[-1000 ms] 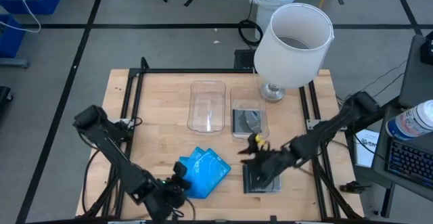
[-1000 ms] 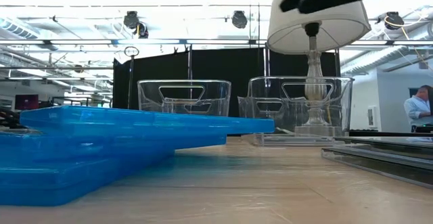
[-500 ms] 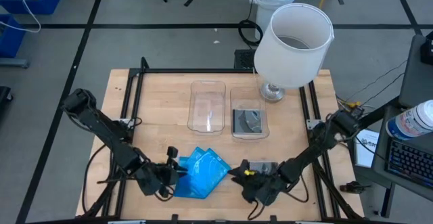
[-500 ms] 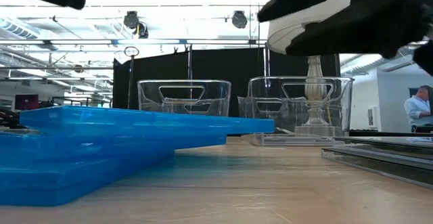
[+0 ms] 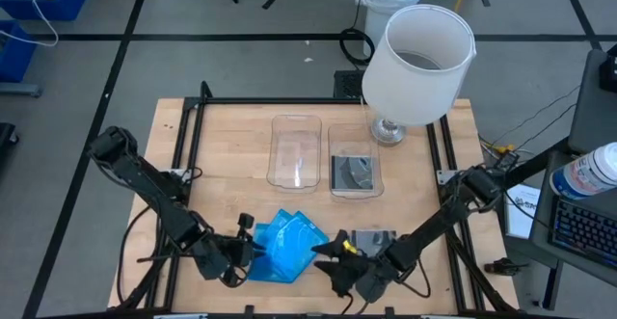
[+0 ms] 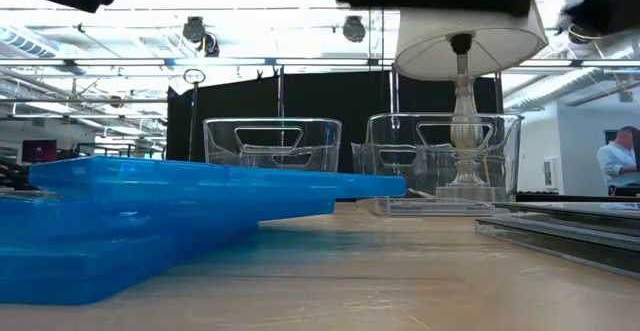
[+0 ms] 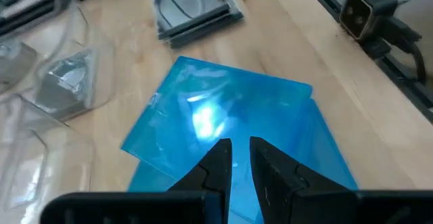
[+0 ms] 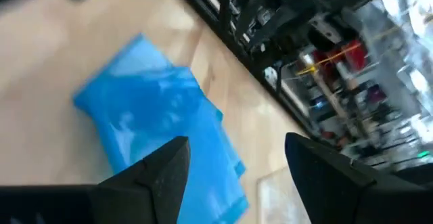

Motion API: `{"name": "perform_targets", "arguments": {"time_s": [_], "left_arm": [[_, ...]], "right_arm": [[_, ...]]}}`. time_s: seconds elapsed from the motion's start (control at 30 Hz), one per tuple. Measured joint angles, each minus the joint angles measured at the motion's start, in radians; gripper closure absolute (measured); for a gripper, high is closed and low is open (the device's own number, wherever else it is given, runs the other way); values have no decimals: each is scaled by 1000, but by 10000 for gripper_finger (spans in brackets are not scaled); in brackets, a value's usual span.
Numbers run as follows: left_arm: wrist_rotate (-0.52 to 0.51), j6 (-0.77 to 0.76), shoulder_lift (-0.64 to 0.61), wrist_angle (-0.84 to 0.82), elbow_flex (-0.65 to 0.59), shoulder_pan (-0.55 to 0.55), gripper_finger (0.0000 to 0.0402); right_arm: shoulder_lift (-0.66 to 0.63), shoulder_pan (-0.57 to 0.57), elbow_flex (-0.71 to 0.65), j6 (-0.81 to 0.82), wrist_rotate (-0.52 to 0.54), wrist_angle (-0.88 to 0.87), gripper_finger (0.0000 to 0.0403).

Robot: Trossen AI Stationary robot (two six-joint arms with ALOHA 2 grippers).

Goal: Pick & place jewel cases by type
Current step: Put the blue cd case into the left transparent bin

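At the near edge, the right gripper has swung left off the grey jewel cases, fingers spread and empty, toward the blue jewel cases. The left gripper waits beside them, nearly closed, holding nothing.

A pale wooden bench with a black frame stands on a grey floor marked by dark lines. At its far right corner stands a lamp with a white shade. Blue crates sit at the far left. In the low view, black curtains hang beyond the bench under ceiling spotlights, and a person stands far right.
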Motion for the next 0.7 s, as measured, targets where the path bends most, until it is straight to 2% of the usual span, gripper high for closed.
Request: {"name": "perform_targets", "arguments": {"time_s": [0.07,0.17,0.3,0.37,0.43,0.5,0.7], "left_arm": [[0,-12,0,-2,0,-6,339],[-1,-20,1,-13,0,-14,339],[0,-55,1,-28,0,-24,339],[-1,-69,1,-31,0,-28,339],[-2,-72,1,-37,0,-34,339],[-7,-72,2,-44,0,-40,339],[-11,-80,2,-56,0,-49,339]], "right_arm": [[-23,-2,26,139,-6,-63,183],[-74,-28,68,470,-75,-219,197],[-143,-87,78,893,-405,-412,210],[-168,-115,68,1011,-556,-404,212],[-199,-130,49,1070,-643,-404,212],[-220,-138,37,1137,-663,-399,212],[-239,-138,-47,1414,-630,-404,209]]}}
